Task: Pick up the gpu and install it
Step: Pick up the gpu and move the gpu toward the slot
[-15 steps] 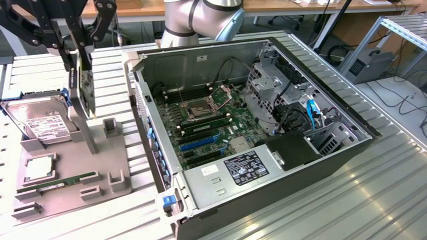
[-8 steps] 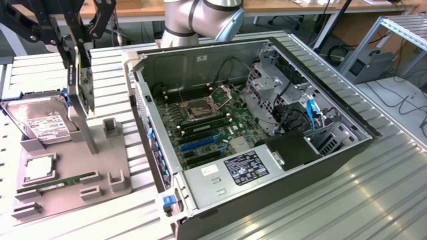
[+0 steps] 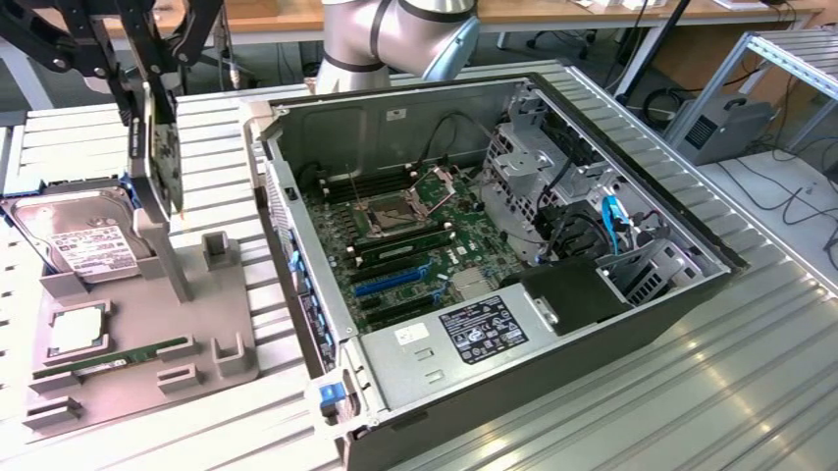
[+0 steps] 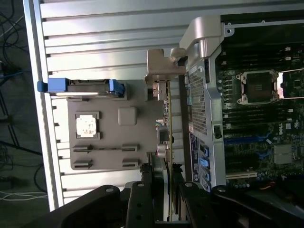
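The gpu (image 3: 165, 162) stands upright on edge at the exterior view's left, over the tall post of the grey holder tray (image 3: 144, 314). My gripper (image 3: 151, 103) comes down from above and grips its upper part. In the wrist view the gpu (image 4: 167, 128) shows edge-on, its silver bracket at the far end, with my black fingers (image 4: 146, 190) pressed on either side of it. My gripper (image 4: 164, 190) is shut on the card. I cannot tell whether the card's lower edge still rests in the holder. The open computer case (image 3: 328, 128) lies beside it, its motherboard (image 3: 406, 245) and blue slots (image 3: 392, 280) exposed.
On the holder tray sit a hard drive (image 3: 85, 240), a CPU (image 3: 77, 329) and a RAM stick (image 3: 112, 361). The case's metal side wall (image 4: 202, 95) rises close beside the card. A drive cage (image 3: 537, 186) and cables fill the case's far side. The slatted metal table (image 3: 733, 392) surrounds everything.
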You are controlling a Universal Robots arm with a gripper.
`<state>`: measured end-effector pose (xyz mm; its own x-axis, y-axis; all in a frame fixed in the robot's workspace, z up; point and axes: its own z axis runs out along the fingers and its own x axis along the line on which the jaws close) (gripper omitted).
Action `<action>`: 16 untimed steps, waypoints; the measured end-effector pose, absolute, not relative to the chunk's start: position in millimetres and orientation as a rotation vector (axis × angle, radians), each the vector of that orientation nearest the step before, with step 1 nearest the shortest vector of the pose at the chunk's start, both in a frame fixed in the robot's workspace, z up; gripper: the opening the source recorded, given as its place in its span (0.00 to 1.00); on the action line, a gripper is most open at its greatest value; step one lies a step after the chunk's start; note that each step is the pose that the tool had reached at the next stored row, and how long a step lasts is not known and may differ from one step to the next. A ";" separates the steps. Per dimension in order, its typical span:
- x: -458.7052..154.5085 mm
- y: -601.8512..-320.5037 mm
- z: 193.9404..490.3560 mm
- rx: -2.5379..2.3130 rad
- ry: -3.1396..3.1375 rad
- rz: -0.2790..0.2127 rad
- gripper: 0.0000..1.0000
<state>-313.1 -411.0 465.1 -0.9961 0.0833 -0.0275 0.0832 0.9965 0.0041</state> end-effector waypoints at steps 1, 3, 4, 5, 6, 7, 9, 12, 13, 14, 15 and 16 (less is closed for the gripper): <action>-313.1 -411.0 465.8 0.130 3.111 0.005 0.27; -313.1 -411.0 467.1 0.130 3.111 0.005 0.27; -313.1 -411.0 467.8 0.130 3.111 0.005 0.27; -313.0 -411.0 468.3 0.130 3.111 0.005 0.27; -313.0 -411.1 469.0 0.130 3.111 0.005 0.27; -313.0 -411.0 469.5 0.130 3.111 0.005 0.27; -312.9 -411.0 470.8 0.130 3.111 0.005 0.27; -312.8 -411.0 473.0 0.130 3.111 0.005 0.27; -312.8 -411.1 473.6 0.130 3.111 0.005 0.27; -312.8 -411.1 474.3 0.130 3.111 0.005 0.27; -312.8 -411.1 475.1 0.130 3.111 0.005 0.27; -312.8 -411.0 475.7 0.130 3.111 0.005 0.27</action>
